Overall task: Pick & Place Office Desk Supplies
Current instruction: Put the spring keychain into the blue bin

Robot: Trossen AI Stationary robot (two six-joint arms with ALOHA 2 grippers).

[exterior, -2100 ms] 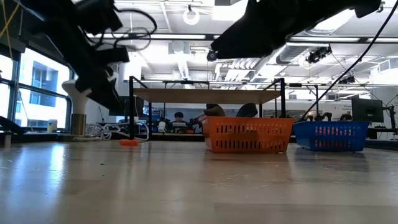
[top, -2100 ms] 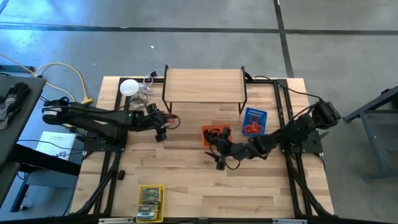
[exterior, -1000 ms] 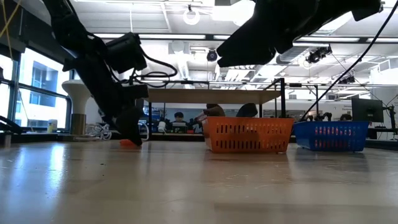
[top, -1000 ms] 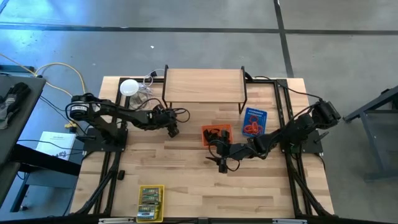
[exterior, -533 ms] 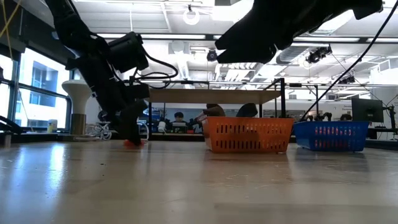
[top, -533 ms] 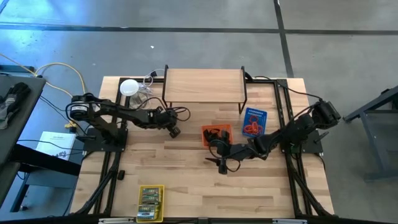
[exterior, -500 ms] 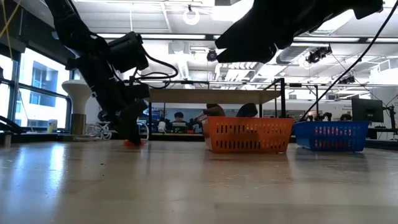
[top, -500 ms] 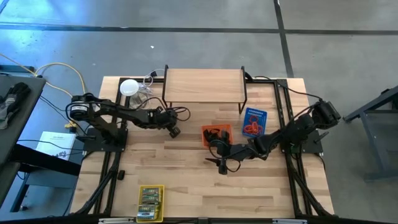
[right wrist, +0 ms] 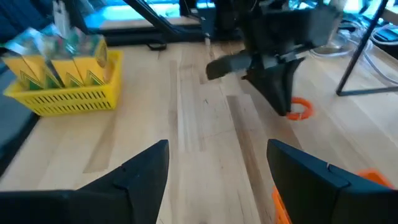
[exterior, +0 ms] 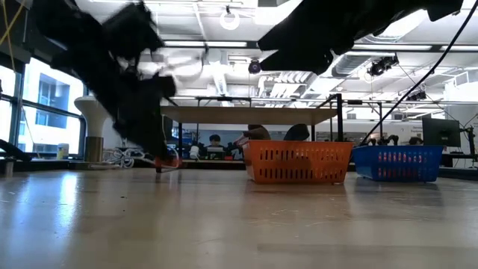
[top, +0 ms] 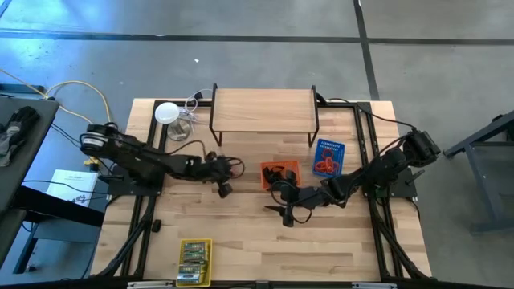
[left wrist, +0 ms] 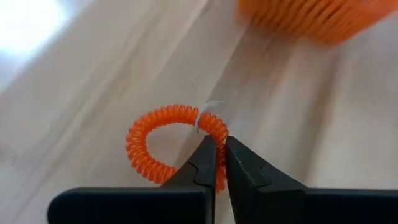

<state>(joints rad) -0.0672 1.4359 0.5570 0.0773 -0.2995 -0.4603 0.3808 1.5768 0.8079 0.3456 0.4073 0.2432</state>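
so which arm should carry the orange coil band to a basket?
Left. The left gripper is already shut on the orange coil band. The right gripper hangs open and empty over bare table.

No readable text, labels, brand names, numbers or signs appear on anything in any camera view.

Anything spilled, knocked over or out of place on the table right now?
Nothing spilled or tipped. The one stray is the orange coil band, outside any basket, and the left gripper has its jaws shut on its rim. Orange basket, blue basket and yellow basket sit upright. The right gripper hovers open.
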